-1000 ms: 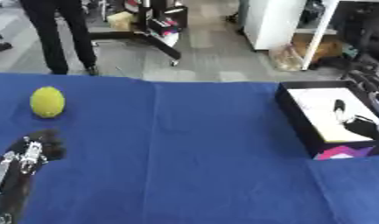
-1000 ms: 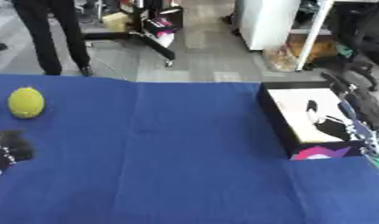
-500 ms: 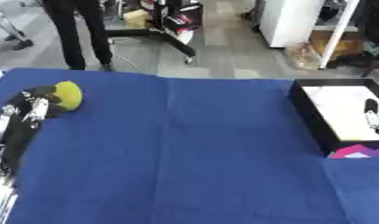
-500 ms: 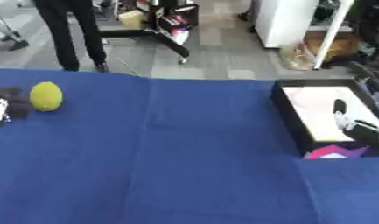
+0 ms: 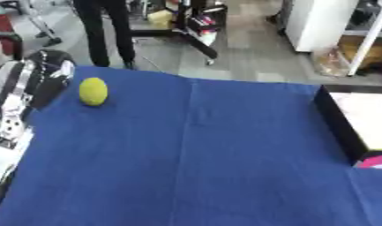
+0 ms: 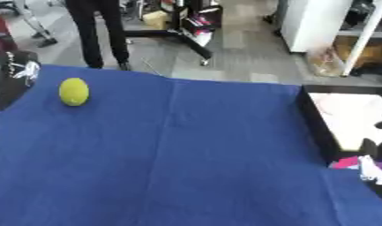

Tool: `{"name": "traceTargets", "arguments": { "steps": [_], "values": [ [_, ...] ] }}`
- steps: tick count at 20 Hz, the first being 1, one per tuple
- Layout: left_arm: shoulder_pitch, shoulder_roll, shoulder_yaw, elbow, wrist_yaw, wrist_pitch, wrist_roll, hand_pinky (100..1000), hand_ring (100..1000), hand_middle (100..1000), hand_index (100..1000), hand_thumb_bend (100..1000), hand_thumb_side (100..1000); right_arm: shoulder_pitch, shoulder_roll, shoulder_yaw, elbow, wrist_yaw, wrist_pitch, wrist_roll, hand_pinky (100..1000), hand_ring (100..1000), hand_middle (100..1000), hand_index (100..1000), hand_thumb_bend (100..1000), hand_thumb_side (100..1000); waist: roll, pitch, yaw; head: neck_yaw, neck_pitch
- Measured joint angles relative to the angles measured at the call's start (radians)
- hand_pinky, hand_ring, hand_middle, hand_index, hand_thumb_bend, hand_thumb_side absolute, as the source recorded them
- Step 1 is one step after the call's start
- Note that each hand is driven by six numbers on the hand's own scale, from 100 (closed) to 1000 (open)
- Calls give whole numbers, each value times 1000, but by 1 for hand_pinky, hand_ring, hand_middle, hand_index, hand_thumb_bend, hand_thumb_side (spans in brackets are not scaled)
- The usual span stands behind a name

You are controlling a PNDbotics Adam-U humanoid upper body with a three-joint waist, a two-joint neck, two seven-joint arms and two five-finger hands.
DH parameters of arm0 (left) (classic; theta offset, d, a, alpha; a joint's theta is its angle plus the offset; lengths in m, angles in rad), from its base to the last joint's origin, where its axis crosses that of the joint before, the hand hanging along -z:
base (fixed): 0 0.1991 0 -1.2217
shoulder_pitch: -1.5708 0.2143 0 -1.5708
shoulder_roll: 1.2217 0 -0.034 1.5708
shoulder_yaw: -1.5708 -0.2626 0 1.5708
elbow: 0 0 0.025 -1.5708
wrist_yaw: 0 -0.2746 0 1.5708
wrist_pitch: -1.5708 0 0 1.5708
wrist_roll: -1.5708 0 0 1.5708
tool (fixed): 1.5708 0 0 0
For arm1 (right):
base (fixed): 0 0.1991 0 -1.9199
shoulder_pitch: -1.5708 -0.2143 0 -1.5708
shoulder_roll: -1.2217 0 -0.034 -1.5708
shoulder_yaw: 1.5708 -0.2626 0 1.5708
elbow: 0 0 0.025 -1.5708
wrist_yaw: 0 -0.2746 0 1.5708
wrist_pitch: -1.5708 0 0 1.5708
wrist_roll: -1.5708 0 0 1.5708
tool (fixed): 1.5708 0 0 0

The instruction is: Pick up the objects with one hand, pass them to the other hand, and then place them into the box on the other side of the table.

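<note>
**Left hand lines up on the yellow-green ball**

The yellow-green ball (image 5: 93, 91) sits on the blue tablecloth (image 5: 193, 154) near the far left corner, untouched. The left hand (image 5: 45, 73) hangs just beside it, on its outer side, not in contact — placed, I'd say, for a grasp. Whether its fingers are spread or curled I cannot tell. Across the table waits the black box (image 6: 316, 121) with its pale floor, something pink (image 6: 346, 162) at its near corner; the ball's destination once handed over. The right hand shows nowhere clearly.
</note>
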Motion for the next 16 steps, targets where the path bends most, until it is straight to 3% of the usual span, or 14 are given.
{"name": "traceTargets", "arguments": {
  "steps": [5,7,9,11,14,16],
  "values": [
    [-89,76,-69,116,-74,73,19,785,707,664,790,100,565,-4,64,46,-40,-13,-32,43,688,688,435,374,100,470,5,-3,-26,56,5],
    [-125,92,-107,164,-104,103,15,811,743,708,808,145,563,-4,89,65,-43,-15,-35,51,664,646,404,387,100,462,6,-3,-36,71,6],
    [-161,98,-150,211,-132,132,1,823,763,736,824,190,569,-6,117,84,-45,-26,-30,49,665,639,393,440,100,363,6,-3,-51,84,6],
    [-190,97,-193,256,-161,160,-18,839,784,764,837,242,578,-12,142,101,-45,-31,-23,54,681,645,379,385,100,267,6,-3,-64,94,6],
    [-224,88,-244,328,-204,204,-47,858,809,801,856,310,596,-13,171,124,-45,-17,-23,82,689,633,336,327,100,259,5,0,-87,108,6],
    [-237,75,-263,374,-234,231,-57,867,819,811,861,339,592,-14,188,134,-45,2,-25,107,689,622,317,475,100,276,5,2,-99,118,6]
  ]
}}
